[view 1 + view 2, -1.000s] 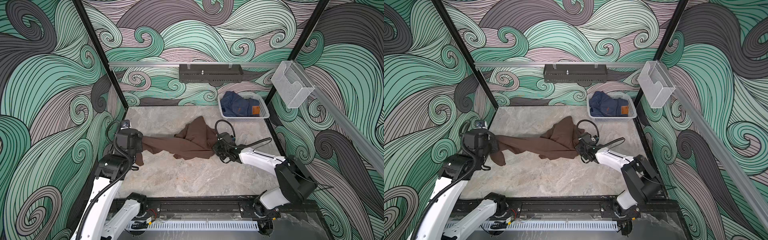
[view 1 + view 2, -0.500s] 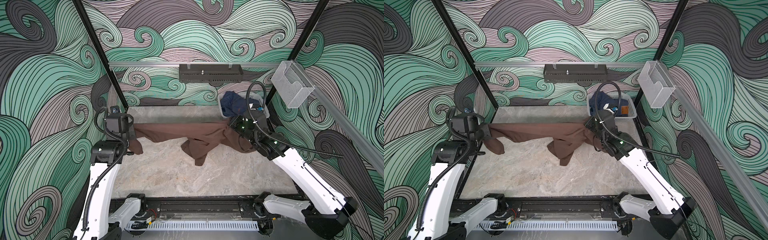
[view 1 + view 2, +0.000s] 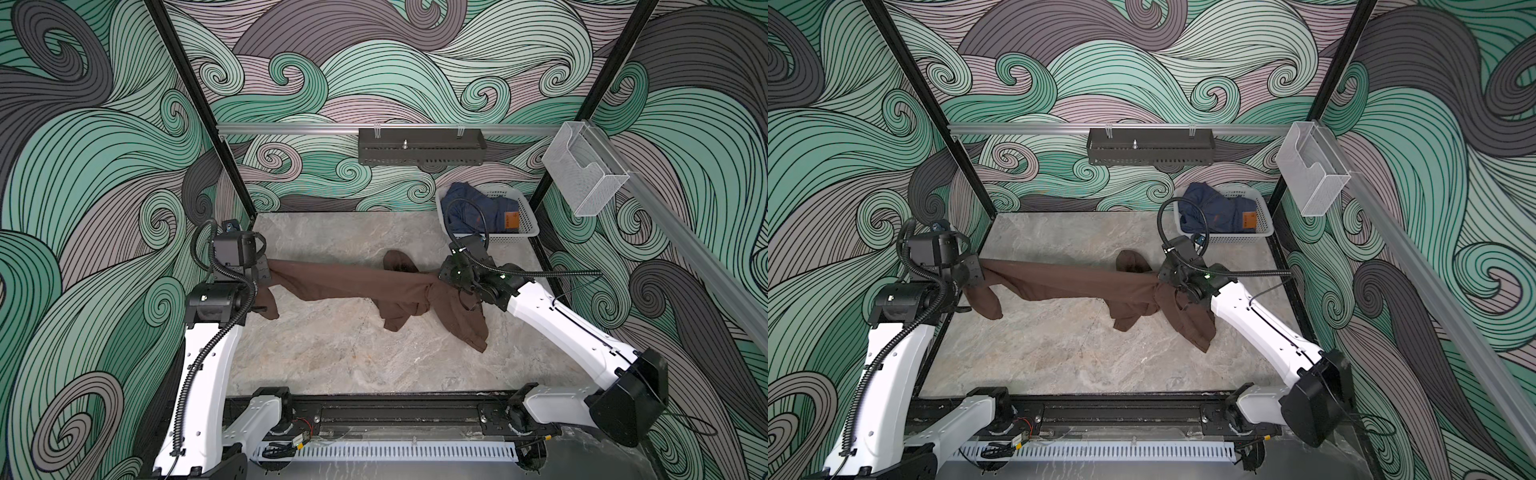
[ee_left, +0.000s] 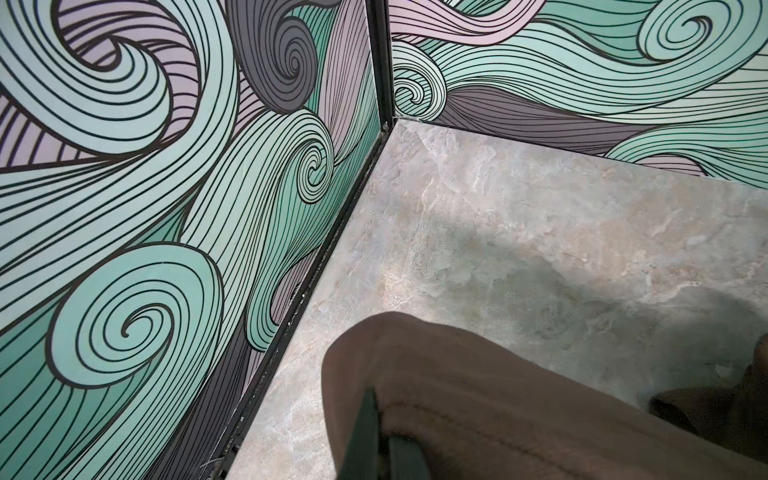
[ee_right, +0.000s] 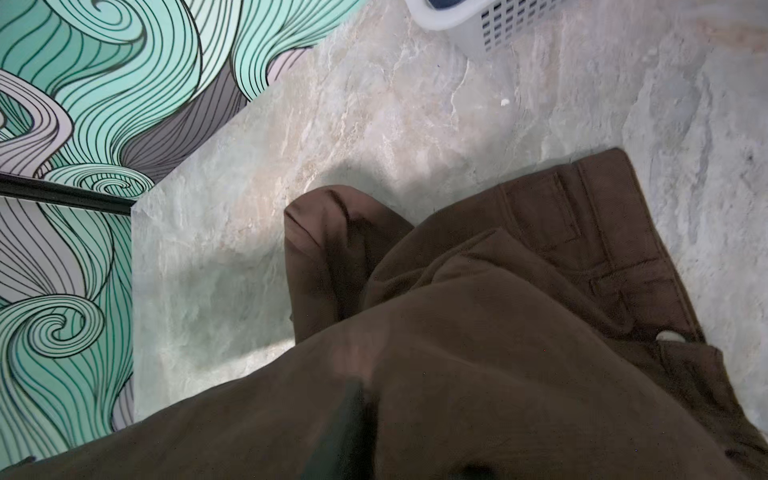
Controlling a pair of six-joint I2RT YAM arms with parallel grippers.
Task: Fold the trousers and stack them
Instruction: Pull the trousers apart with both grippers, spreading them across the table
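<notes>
Slack has come back into the trousers (image 3: 357,286). A second ago they lay heaped between two low arms. Half a second ago they were hoisted and drawn out toward 12 o'clock. Now the right arm has swung down and back toward 6 o'clock, and in both top views the cloth sags in a band across the middle of the surface (image 3: 332,357).

The left end effector (image 3: 266,272), at 9 o'clock, stays clenched on one end, with a short tail of cloth drooping below it. The right end effector (image 3: 441,279), at 3 o'clock, has the cloth gathered to a point against it. Its fingers are buried under fabric in the wrist view, so I cannot tell whether it is gripping or letting go.

From that point the waistband (image 5: 602,232) end spills onto the surface toward 5 o'clock. A loose fold hangs at 6 o'clock and a leg end pokes out toward 12 o'clock.

This looks like the lay-down after a shake-out, meant to get the trousers long and flat before any fold. They are not flat yet, since the right half is bunched and twisted. Nothing is folded or stacked. The basket (image 3: 528,235) at 1 o'clock holds only blue clothes (image 3: 478,208).
</notes>
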